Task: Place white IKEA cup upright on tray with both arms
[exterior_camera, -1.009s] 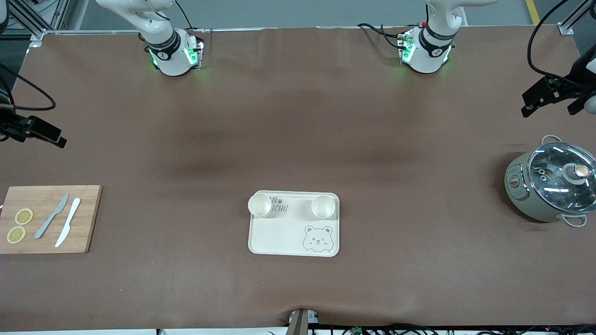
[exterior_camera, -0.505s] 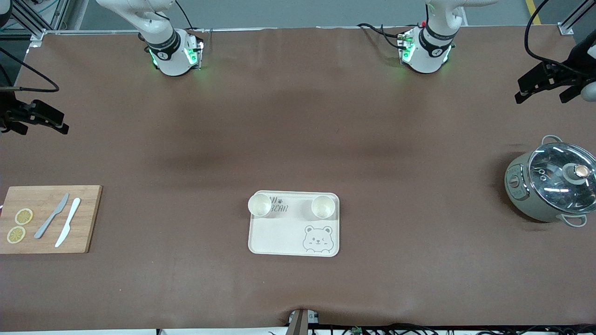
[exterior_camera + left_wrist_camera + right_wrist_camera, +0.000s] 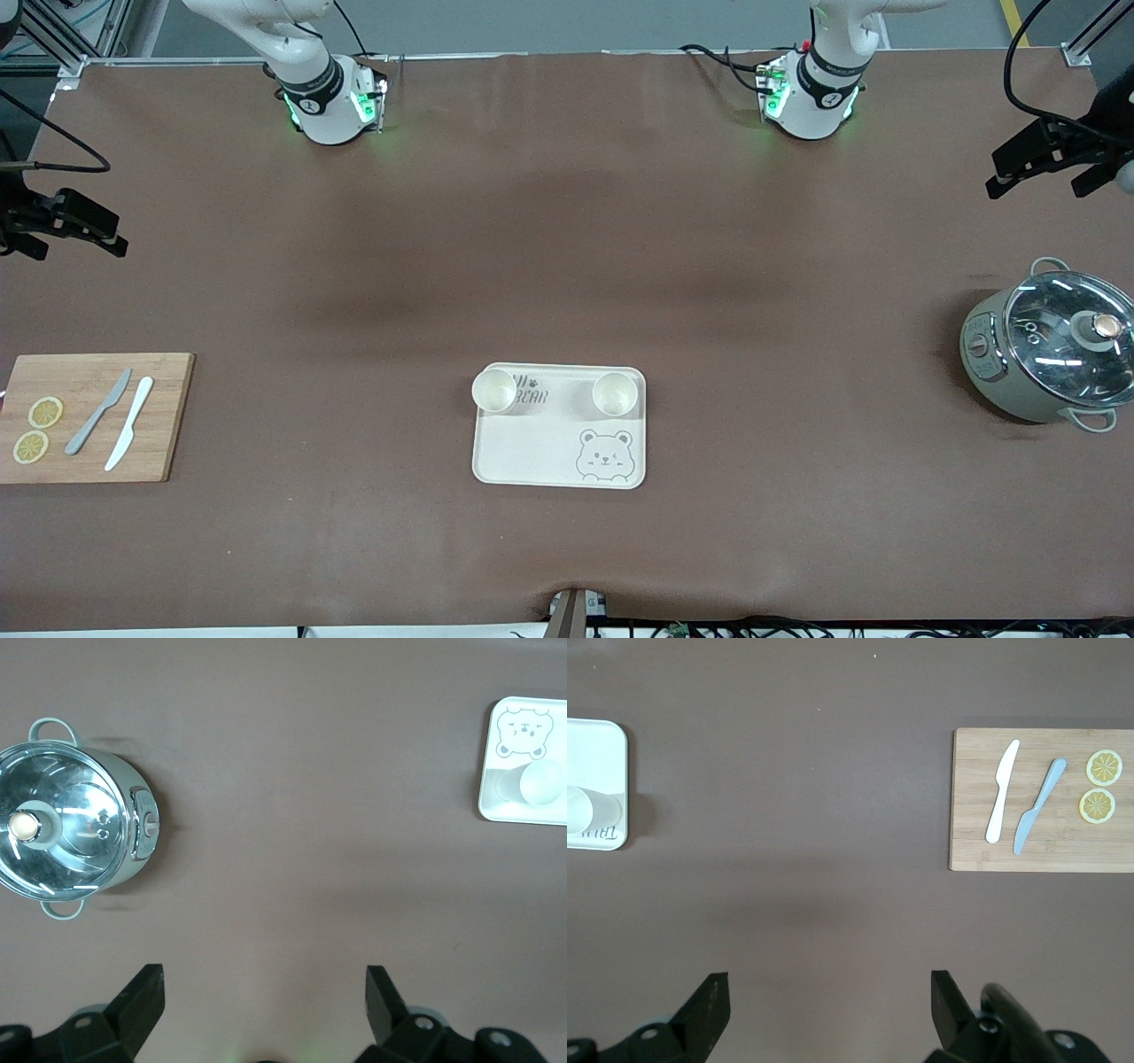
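Two cups [image 3: 494, 391] [image 3: 615, 393] upright on tray [image 3: 558, 456], mid-table. Left gripper [image 3: 1036, 168], right gripper [image 3: 71, 229] both wide apart, empty, parked over table ends. Looks finished; keep clear of cups.

High front view; downward wrist views

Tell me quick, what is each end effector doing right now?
Left end effector: open, holding nothing, above bare table near the lidded pot.
Right end effector: open, holding nothing, above bare table.

Tray [image 3: 598, 784] cut off, lettering partly hidden
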